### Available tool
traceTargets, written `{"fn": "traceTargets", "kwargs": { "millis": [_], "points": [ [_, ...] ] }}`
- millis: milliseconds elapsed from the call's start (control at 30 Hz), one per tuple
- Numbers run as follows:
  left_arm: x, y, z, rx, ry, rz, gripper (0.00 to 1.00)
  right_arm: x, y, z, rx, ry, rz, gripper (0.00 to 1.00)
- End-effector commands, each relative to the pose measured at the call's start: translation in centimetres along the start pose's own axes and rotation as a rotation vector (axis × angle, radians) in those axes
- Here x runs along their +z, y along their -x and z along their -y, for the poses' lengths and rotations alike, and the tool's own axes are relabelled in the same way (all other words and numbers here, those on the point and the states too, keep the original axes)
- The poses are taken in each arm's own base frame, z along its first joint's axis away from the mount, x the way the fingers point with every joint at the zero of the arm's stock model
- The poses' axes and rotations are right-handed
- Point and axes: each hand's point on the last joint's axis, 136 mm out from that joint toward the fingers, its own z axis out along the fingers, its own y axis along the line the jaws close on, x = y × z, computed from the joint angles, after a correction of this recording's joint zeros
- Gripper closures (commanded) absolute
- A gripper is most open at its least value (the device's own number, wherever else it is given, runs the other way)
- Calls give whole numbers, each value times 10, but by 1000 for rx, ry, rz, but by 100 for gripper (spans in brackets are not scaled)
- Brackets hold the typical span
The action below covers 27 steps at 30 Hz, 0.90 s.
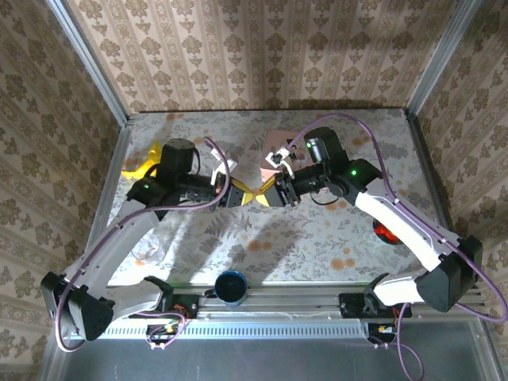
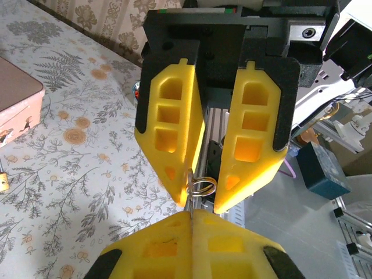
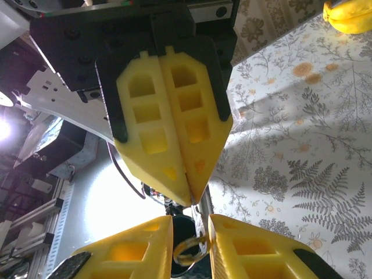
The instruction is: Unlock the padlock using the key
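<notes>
floral tablecloth [image 1: 317, 238] under both arms, which meet in mid-air | left pincer [image 2: 192, 214] closed on key [image 2: 190, 197] | right pincer [image 2: 203, 204] fingers apart around key ring [image 2: 203, 186] | padlock [image 2: 3, 182] likely the brass bit by pink box [image 2: 17, 107], well apart | risk: if right grips the loose ring alone, key dangles and cannot be aimed; if left lets go early, it drops

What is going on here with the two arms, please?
The arms meet tip to tip above the table. The left gripper is shut on a thin metal piece, apparently the key. The right gripper holds its fingers apart on either side of the key ring.
</notes>
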Motion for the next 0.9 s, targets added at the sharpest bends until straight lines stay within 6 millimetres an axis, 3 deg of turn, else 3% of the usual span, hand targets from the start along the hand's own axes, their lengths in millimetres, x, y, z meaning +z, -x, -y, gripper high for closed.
{"fn": "traceTargets", "kwargs": {
  "millis": [0, 433, 633, 700, 767, 867],
  "points": [
    [-8, 10, 10, 47, 3, 21, 100, -4, 1, -15, -29, 47, -3, 78],
    [-9, 8, 11, 37, -6, 19, 100, -7, 5, -20, -30, 78, 28, 100],
    [-10, 9, 5, 14, 15, 30, 100, -12, 9, -17, -13, 75, 61, 100],
    [-12, 12, 1, -3, 34, 46, 86, -15, 10, -15, 0, 65, 74, 100],
    [-15, 17, -2, -13, 55, 69, 61, -16, 10, -8, 21, 38, 83, 100],
    [-20, 28, -8, -19, 121, 117, 36, -20, 8, 1, 52, -7, 98, 100]
  ]
}}
